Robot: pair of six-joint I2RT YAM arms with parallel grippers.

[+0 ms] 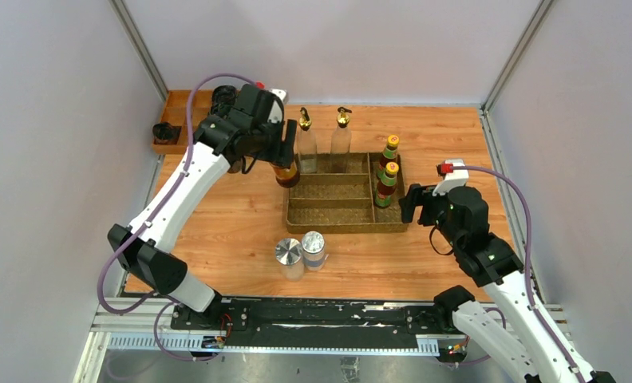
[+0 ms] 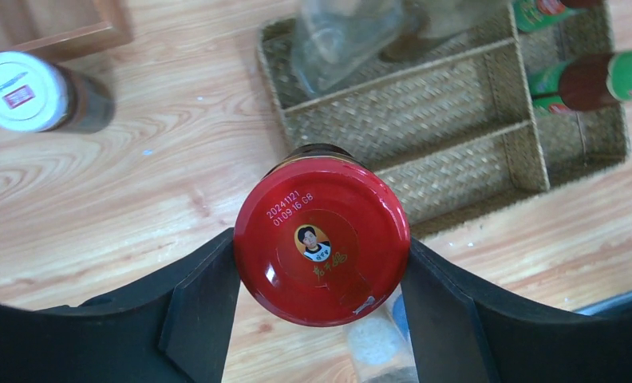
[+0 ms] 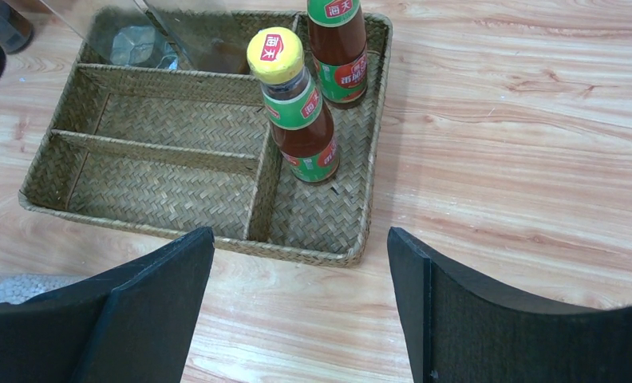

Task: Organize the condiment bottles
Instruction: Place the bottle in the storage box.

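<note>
Red jar [image 1: 286, 172]: we grip it at the lid in the left gripper [image 2: 321, 243], just beside the tray [image 1: 329, 226], not in.
Done: clear bottles [image 1: 306, 144] in the back compartment, sauce bottles [image 1: 386, 185] in the right one.
Left: white jar [image 2: 21, 89] and shakers [image 1: 289, 254], on the table [image 1: 233, 231].
Right gripper [image 3: 301, 239]: open, empty, near the tray.

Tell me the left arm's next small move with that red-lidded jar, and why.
Likely shift the left gripper rightward and lower the red-lidded jar into the empty middle compartment of the woven tray. Its fingers clamp the lid, the jar is at the tray's left edge, and that slot is bare while the back and right ones hold bottles.
</note>
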